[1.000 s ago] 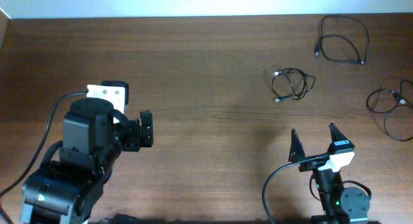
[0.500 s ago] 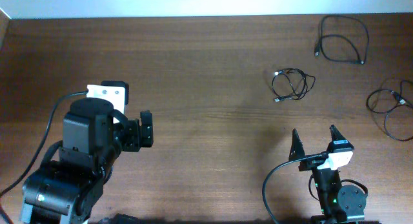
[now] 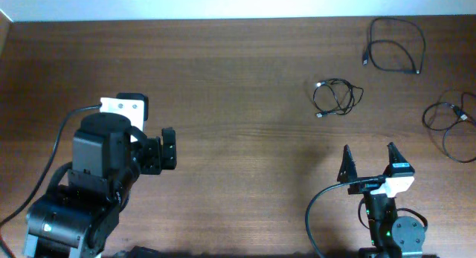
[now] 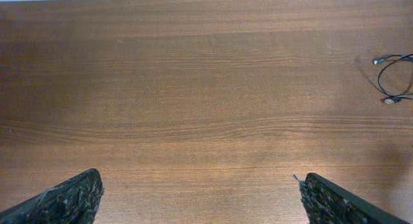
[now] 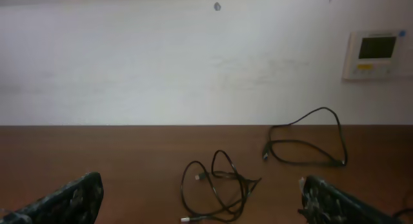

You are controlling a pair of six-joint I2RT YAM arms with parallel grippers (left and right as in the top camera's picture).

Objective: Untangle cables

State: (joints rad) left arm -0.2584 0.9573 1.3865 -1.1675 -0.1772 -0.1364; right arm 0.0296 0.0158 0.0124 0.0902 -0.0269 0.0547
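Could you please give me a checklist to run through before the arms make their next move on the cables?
1. Is the left gripper open, with nothing between its fingers? Ok.
2. Is the right gripper open and holding nothing? Ok.
3. Do the three cables lie apart? Ok: in the overhead view the middle cable, the far cable and the edge cable do not touch one another.
4. Is the middle cable free of knots? Cannot tell: its loops cross over themselves.
5. Is the edge cable wholly in view? Not ok: it runs to the picture's right border.
6. Is the table bare between the right gripper and the middle cable? Ok.
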